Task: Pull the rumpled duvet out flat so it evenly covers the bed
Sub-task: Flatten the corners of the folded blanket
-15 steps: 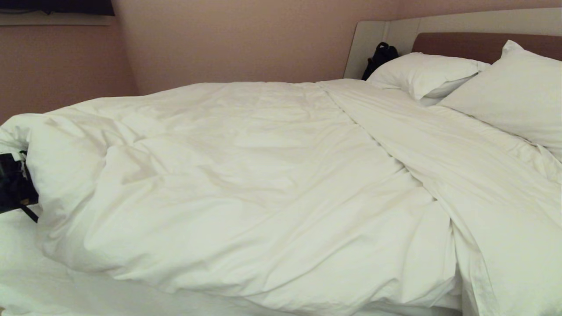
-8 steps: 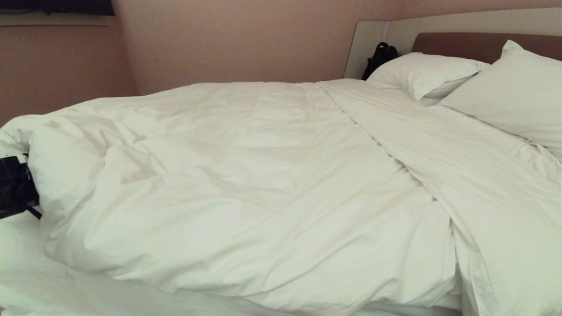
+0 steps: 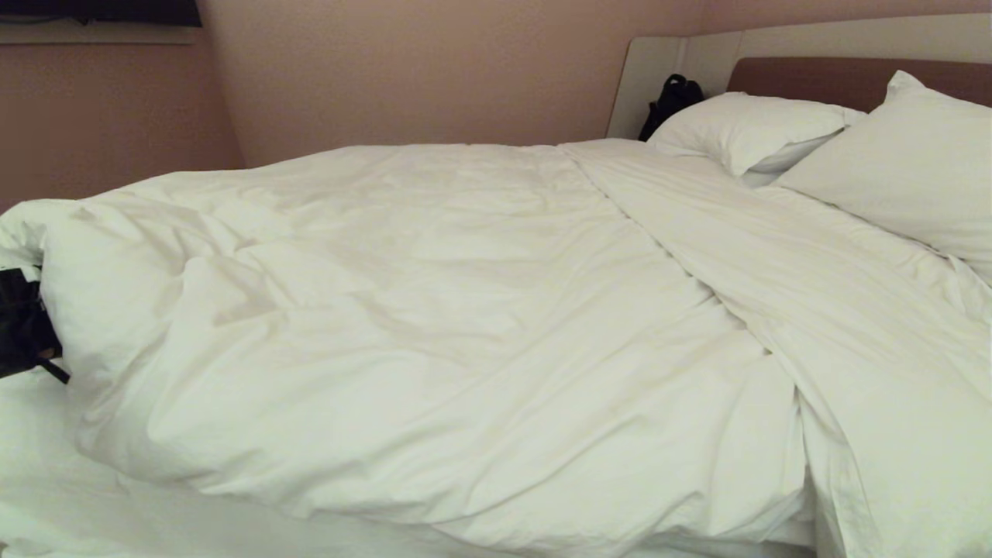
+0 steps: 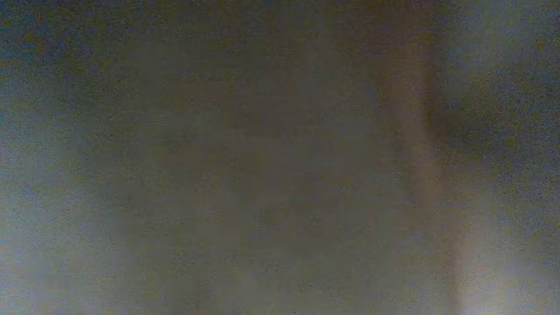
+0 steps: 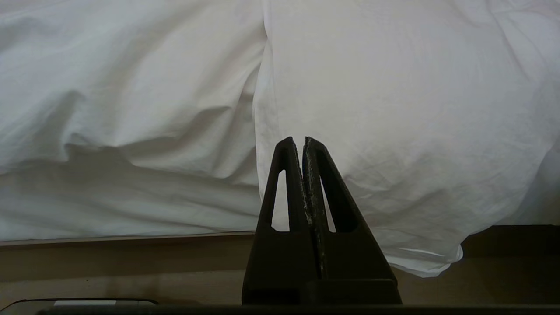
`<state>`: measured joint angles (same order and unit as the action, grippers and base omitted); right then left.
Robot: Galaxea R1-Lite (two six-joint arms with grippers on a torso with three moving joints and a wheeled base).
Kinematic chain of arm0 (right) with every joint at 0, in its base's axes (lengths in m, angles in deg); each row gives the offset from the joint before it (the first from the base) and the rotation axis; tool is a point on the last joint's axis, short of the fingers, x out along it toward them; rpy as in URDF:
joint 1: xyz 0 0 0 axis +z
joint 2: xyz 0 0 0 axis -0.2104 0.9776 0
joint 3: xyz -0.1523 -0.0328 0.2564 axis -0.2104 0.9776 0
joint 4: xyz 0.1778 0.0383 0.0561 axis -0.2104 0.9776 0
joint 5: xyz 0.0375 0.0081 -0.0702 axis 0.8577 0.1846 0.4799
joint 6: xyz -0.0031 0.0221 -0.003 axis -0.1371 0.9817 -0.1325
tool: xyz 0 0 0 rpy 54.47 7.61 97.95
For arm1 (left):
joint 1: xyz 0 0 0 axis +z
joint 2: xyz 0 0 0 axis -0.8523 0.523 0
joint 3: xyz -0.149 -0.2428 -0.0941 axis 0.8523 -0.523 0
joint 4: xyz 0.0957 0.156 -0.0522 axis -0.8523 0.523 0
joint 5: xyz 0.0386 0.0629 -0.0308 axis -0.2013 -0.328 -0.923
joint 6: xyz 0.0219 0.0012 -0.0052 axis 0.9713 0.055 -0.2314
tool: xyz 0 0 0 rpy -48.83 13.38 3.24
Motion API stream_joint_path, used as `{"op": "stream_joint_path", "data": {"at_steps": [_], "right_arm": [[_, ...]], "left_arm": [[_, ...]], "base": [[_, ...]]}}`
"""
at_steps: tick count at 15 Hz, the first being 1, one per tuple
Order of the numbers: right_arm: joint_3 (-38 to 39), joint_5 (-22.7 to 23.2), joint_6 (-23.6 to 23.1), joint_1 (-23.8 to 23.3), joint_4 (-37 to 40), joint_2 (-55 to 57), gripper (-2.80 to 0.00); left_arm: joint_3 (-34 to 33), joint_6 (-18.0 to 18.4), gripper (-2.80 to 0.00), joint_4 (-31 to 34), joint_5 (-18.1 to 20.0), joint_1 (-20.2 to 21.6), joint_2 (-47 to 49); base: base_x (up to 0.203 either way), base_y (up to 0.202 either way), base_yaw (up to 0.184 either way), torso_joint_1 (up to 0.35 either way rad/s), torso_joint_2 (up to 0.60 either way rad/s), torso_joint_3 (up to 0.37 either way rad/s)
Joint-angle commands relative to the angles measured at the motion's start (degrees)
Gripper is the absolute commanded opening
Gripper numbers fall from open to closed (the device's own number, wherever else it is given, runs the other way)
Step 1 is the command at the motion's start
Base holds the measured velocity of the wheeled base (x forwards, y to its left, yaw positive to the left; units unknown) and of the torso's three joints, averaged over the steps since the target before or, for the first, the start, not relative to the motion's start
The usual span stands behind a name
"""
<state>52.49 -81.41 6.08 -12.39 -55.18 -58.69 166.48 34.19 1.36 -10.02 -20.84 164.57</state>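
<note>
Duvet [image 3: 434,310] bunched at its left corner, left claw [image 3: 23,325] pinching it — pull steadily outward; right claw [image 5: 304,144] pressed together.

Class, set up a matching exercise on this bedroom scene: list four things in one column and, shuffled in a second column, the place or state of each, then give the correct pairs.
Things:
1. duvet
2. pillows
3. black bag
4. right gripper

Places or states:
A. shut and empty, in front of the bed's side
B. in the corner beside the headboard
C. rumpled, bunched across the mattress
D. propped at the head of the bed

Pairs: 1-C, 2-D, 3-B, 4-A
</note>
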Motion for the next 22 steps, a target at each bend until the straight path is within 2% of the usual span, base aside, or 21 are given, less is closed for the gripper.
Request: {"op": "stream_joint_path", "data": {"at_steps": [1,10,16,22], "right_arm": [[0.0,0.0,0.0,0.0,0.0,0.0,-2.80],[0.0,0.0,0.0,0.0,0.0,0.0,-2.80],[0.0,0.0,0.0,0.0,0.0,0.0,-2.80],[0.0,0.0,0.0,0.1,0.0,0.0,-2.80]], "left_arm": [[-0.4,-1.7,-2.80,-0.1,0.3,1.0,-3.2],[0.0,-8.9,-2.80,-0.3,1.1,5.1,-11.3],[-1.6,-19.8,-2.80,0.7,0.9,6.0,-20.8],[-3.9,-20.2,-2.80,0.9,0.5,8.6,-26.2]], "base": [[0.000,0.000,0.000,0.000,0.00,0.000],[0.000,0.000,0.000,0.000,0.00,0.000],[0.000,0.000,0.000,0.000,0.00,0.000],[0.000,0.000,0.000,0.000,0.00,0.000]]}}
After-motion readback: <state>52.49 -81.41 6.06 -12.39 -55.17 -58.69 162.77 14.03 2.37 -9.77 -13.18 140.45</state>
